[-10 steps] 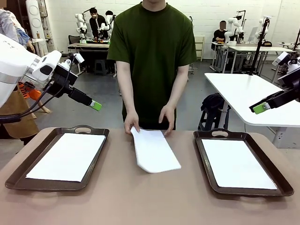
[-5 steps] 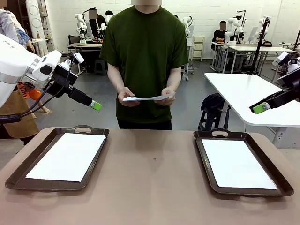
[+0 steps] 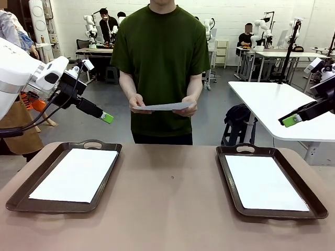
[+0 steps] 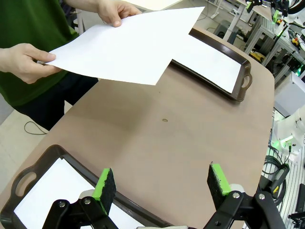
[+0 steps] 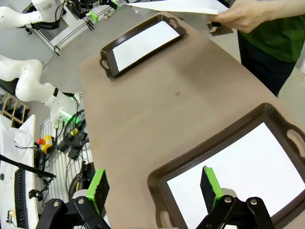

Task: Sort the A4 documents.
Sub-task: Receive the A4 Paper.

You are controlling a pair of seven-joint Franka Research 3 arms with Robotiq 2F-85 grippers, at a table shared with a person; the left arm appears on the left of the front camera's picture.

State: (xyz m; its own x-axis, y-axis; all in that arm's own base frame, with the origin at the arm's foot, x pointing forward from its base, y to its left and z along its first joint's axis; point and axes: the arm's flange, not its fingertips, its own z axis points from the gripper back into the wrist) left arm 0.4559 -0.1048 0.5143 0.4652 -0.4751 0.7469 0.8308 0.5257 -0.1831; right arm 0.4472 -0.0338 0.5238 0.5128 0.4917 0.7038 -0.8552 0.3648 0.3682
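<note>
Trays (image 3: 68, 201) (image 3: 309, 206) at the near left and right of the tabletop (image 3: 167, 209) each hold one of the A4 documents (image 3: 76, 175) (image 3: 264, 183), and the middle, where a stack lay a second ago, is now bare. The person has lifted that stack (image 3: 161, 106) to waist height in both hands (image 3: 139, 103) (image 3: 187, 106), probably readying a handover. The left end effector (image 4: 159, 183) and right end effector (image 5: 151, 186) hover raised beside the trays, fingers apart and empty.

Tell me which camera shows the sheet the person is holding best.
The left wrist view: the held sheet shows its broad face, a hand at its edge. The front view shows it nearly edge-on; the right wrist view shows a sliver at the top.
</note>
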